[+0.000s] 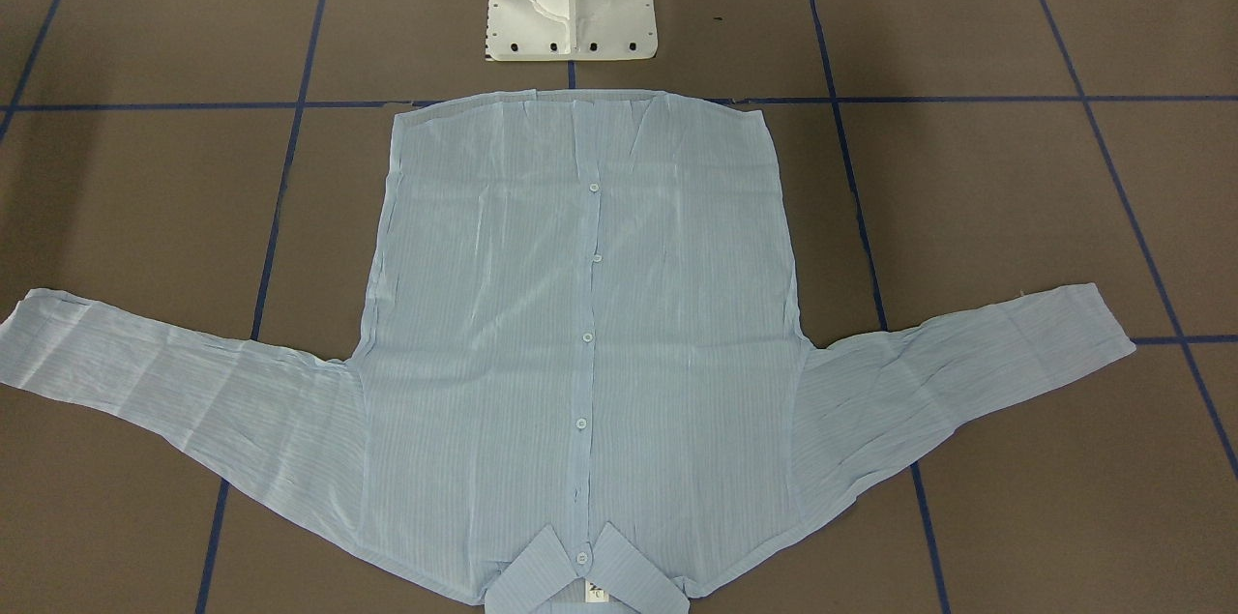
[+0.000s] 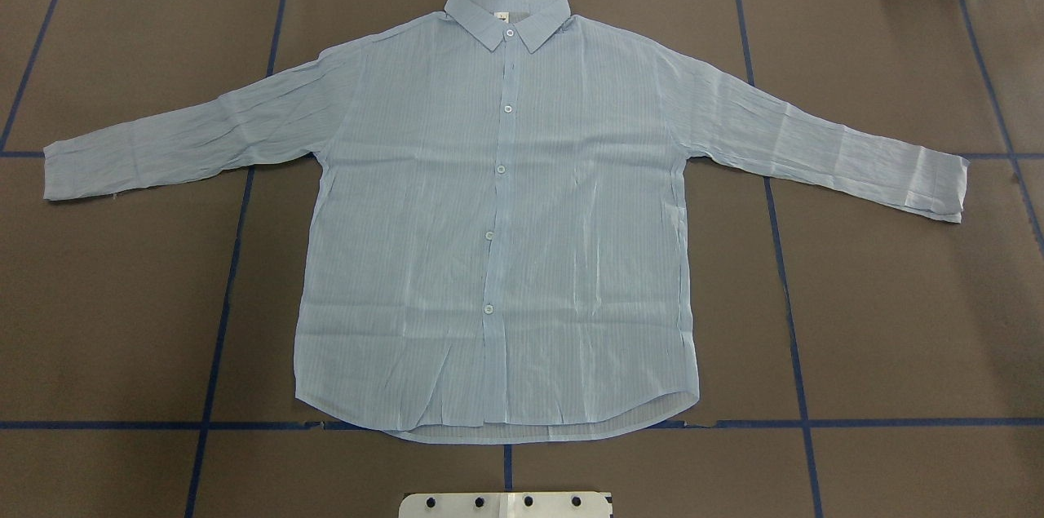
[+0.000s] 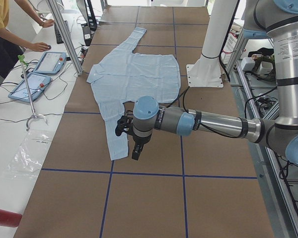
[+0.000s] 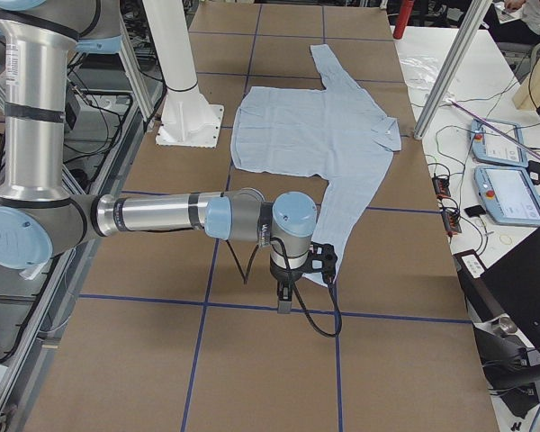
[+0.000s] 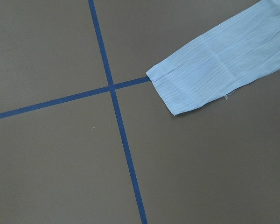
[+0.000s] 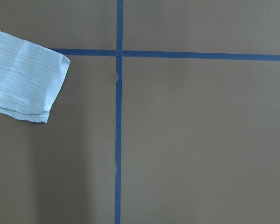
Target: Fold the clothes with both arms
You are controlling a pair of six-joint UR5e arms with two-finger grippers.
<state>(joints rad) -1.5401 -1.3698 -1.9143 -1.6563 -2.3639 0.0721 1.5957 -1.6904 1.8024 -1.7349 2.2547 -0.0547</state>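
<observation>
The pale blue striped shirt lies flat and buttoned, front up, on the brown table, sleeves spread to both sides, collar at the far edge from the robot. It also shows in the front view. The left arm's gripper hangs above the table by the near sleeve's cuff; the left wrist view shows that cuff and no fingers. The right arm's gripper hangs by the other cuff, which the right wrist view shows. I cannot tell whether either gripper is open or shut.
The white pedestal base stands just behind the shirt's hem. Blue tape lines grid the table. A side bench holds teach pendants and cables, with a person beside it. An aluminium post stands at the table's operator edge.
</observation>
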